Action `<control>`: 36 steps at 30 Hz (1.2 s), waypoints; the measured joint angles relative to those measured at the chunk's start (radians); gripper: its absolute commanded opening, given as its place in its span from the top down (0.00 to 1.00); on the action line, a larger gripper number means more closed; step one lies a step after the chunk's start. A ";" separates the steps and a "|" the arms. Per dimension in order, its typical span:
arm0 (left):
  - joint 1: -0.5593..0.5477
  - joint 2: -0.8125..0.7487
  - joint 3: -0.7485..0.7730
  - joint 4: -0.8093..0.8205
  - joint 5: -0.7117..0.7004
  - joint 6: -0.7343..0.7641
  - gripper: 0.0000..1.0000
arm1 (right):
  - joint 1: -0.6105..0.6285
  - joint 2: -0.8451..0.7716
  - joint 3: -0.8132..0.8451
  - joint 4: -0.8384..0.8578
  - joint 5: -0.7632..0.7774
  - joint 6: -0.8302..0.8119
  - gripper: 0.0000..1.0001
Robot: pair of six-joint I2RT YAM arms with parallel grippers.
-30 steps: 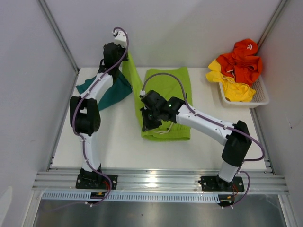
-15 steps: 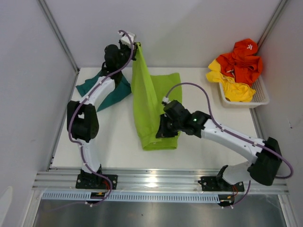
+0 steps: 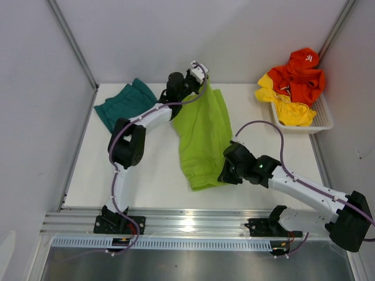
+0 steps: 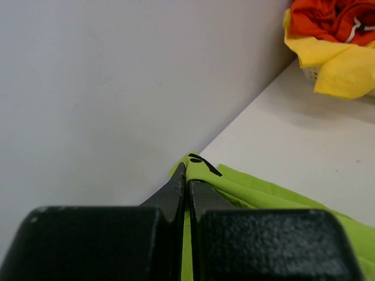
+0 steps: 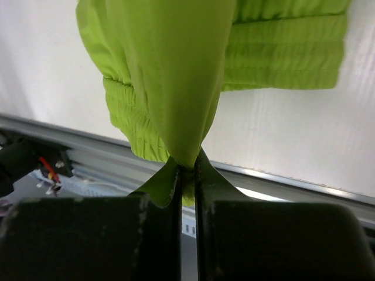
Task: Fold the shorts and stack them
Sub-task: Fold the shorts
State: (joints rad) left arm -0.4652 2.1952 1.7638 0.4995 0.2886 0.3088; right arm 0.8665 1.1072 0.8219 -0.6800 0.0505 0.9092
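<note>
Span of lime shorts [image 3: 202,137] strung lengthwise over mid table [image 3: 155,178], far end clamped in left gripper [image 3: 204,82] at the back, near end clamped in right gripper [image 3: 223,175] toward the front edge, teal shorts [image 3: 126,102] lying apart at far left.

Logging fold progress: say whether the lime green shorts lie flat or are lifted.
Lifted: the left gripper pinches the far end of the lime green shorts, the right gripper the near edge, and fabric hangs between them.
</note>
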 measured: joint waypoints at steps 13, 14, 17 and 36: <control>-0.103 0.245 0.313 -0.002 -0.220 0.122 1.00 | -0.184 0.097 0.038 -0.165 0.100 -0.124 0.97; -0.104 0.259 0.334 -0.003 -0.228 0.132 1.00 | -0.188 0.117 0.046 -0.170 0.108 -0.135 0.98; -0.113 0.306 0.396 -0.008 -0.261 0.177 0.99 | -0.204 0.175 0.079 -0.180 0.131 -0.164 0.98; -0.119 0.372 0.432 0.038 -0.439 0.231 0.01 | -0.369 0.416 0.230 -0.274 0.385 -0.290 0.31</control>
State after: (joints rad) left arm -0.5838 2.5668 2.1960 0.5373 -0.1501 0.5396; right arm 0.4976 1.5234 1.0523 -0.9539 0.4355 0.6197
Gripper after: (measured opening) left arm 0.990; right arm 0.671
